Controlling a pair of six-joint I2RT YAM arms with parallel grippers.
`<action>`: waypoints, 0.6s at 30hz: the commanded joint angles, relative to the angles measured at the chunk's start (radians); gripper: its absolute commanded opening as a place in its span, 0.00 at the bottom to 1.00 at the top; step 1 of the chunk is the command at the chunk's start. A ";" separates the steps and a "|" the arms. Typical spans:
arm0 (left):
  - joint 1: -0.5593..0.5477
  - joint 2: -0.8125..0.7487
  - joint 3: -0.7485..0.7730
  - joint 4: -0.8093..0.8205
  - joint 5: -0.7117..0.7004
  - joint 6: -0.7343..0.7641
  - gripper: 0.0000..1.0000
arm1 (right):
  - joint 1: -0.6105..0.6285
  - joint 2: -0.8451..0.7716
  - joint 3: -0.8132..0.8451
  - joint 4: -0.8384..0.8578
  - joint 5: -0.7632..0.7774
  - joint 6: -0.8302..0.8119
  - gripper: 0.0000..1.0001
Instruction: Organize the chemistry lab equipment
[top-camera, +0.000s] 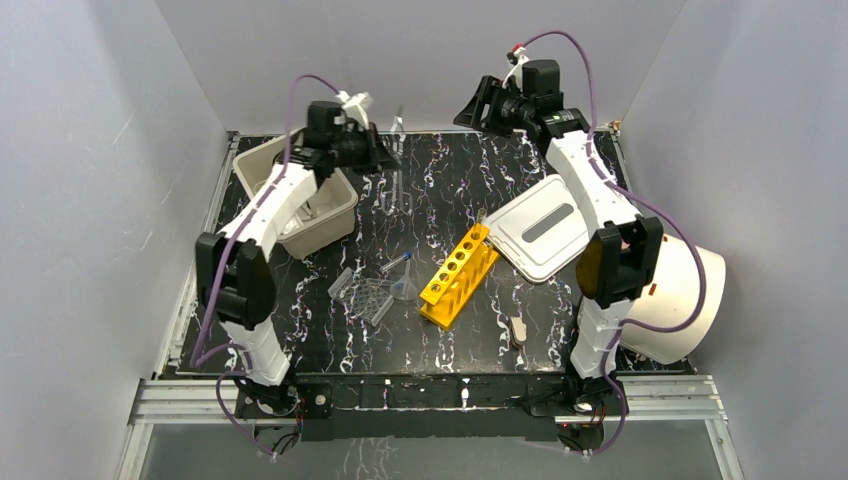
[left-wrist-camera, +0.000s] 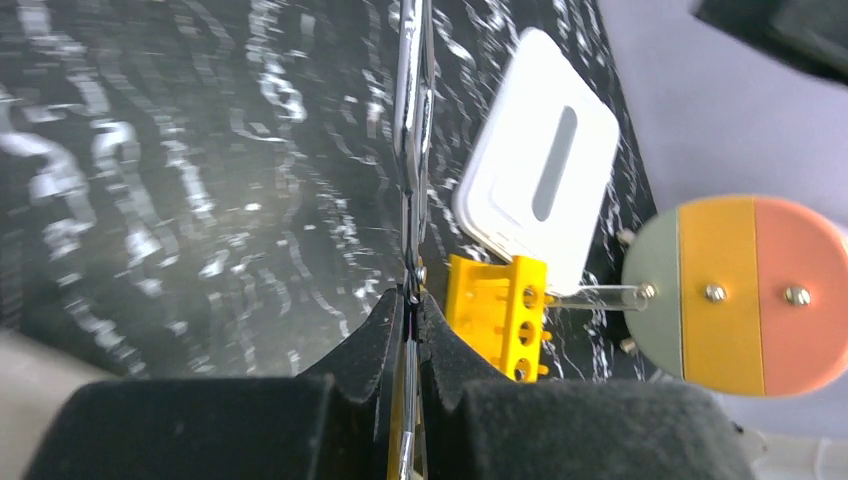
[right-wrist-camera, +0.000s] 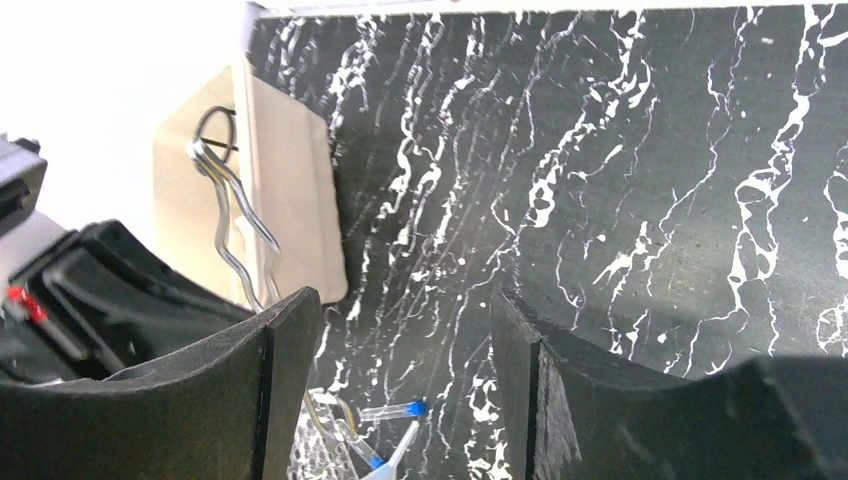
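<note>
My left gripper (top-camera: 384, 152) is raised beside the beige bin and is shut on a thin metal wire tool (left-wrist-camera: 412, 150), which sticks out past the jaws (left-wrist-camera: 412, 296). The right wrist view shows the same tool (right-wrist-camera: 235, 215) in front of the bin. My right gripper (top-camera: 479, 105) is open and empty, raised at the back of the table (right-wrist-camera: 400, 300). A yellow six-hole tube rack (top-camera: 458, 275) lies mid-table. Left of it are a clear funnel (top-camera: 404, 290), a blue-capped tube (top-camera: 395, 263) and a clear ridged tray (top-camera: 362, 295).
A beige bin (top-camera: 300, 195) stands at the back left. Its white slotted lid (top-camera: 545, 228) lies right of the rack. A big white cylinder (top-camera: 690, 300) with an orange face (left-wrist-camera: 740, 295) lies at the right edge. A small beige piece (top-camera: 518, 328) lies near the front.
</note>
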 joint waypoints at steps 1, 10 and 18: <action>0.098 -0.133 0.011 -0.164 -0.114 0.005 0.00 | -0.007 -0.121 -0.108 0.102 -0.071 0.036 0.71; 0.268 -0.238 0.002 -0.345 -0.398 -0.060 0.00 | 0.009 -0.231 -0.259 0.121 0.014 -0.023 0.70; 0.427 -0.204 0.008 -0.427 -0.500 -0.084 0.00 | 0.049 -0.257 -0.300 0.137 0.048 -0.021 0.70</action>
